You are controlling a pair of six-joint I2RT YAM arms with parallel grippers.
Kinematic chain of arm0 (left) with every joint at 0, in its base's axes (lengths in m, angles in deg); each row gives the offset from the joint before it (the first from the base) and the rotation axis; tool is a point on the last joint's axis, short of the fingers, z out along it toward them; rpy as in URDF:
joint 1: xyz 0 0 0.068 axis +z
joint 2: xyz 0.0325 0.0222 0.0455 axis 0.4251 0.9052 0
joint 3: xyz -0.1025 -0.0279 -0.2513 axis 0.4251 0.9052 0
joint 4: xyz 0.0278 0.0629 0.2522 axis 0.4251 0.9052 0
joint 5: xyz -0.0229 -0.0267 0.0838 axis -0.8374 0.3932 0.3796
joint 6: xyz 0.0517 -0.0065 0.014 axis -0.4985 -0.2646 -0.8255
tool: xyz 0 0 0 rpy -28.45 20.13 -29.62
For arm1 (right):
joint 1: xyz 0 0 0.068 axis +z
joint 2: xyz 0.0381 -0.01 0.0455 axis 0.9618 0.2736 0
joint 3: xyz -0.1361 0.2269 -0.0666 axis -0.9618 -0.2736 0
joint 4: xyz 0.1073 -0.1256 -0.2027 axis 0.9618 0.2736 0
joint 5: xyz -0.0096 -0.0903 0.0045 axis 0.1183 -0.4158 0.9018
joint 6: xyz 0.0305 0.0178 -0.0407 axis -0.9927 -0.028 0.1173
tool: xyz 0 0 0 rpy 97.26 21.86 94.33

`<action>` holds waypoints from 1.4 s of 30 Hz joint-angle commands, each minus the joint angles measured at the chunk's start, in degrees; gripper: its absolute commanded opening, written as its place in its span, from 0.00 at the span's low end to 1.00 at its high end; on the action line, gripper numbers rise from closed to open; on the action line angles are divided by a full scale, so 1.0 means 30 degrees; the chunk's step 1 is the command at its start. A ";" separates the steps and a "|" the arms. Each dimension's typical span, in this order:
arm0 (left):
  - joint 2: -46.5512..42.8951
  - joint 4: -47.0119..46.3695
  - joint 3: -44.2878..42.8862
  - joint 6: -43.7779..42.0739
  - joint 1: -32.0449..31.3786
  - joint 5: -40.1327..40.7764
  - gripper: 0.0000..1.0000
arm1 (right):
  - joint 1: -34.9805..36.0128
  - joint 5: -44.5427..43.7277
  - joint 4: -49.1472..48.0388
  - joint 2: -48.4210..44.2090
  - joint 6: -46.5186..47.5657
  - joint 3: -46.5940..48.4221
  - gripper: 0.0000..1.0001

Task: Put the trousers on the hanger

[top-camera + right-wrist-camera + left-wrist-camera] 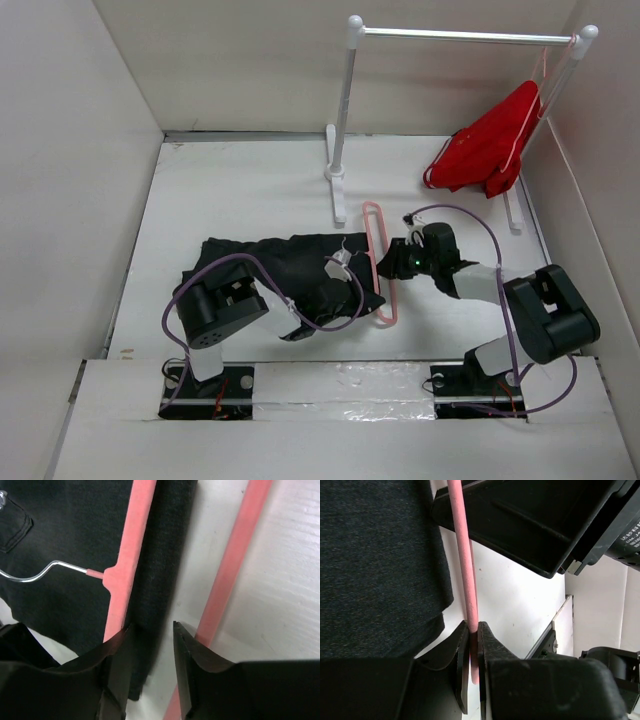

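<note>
The black trousers (270,262) lie flat on the table, left of centre. The pale-pink hanger (374,235) lies at their right edge, its metal hook (35,575) resting on the cloth. My left gripper (378,292) is shut on one thin pink bar (465,555) of the hanger, beside the trousers (375,565). My right gripper (390,264) is open and low over the hanger. Its jaws straddle the trousers' edge (165,570), between the hanger's hook bar (127,555) and its other bar (235,555).
A white clothes rack (340,120) stands at the back. A red garment (490,150) hangs on another pink hanger at the rack's right end. White walls close in the table on the left, back and right. The right gripper's body (535,525) shows just beyond the left gripper.
</note>
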 commanded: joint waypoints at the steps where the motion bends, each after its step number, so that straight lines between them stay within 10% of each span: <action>1: -0.0278 0.0273 0.0553 0.0195 0.0335 0.0026 0.00 | 0.0521 0.0016 -0.2159 0.0413 -0.0562 0.0778 0.45; 11: -0.0190 -0.0460 0.1111 0.0460 0.0716 -0.0269 0.00 | 0.0903 -0.0660 -0.3068 0.1965 -0.1384 0.0895 0.45; 18: -0.0277 -0.0139 0.1023 0.0080 0.0716 -0.0006 0.00 | 0.0292 0.0542 -0.4708 0.2262 -0.2204 0.0602 0.00; 42: -0.4463 0.3787 0.4039 -0.1297 0.1739 0.2866 0.00 | -0.5947 0.0719 0.0505 -0.4887 -0.0037 -0.1009 0.00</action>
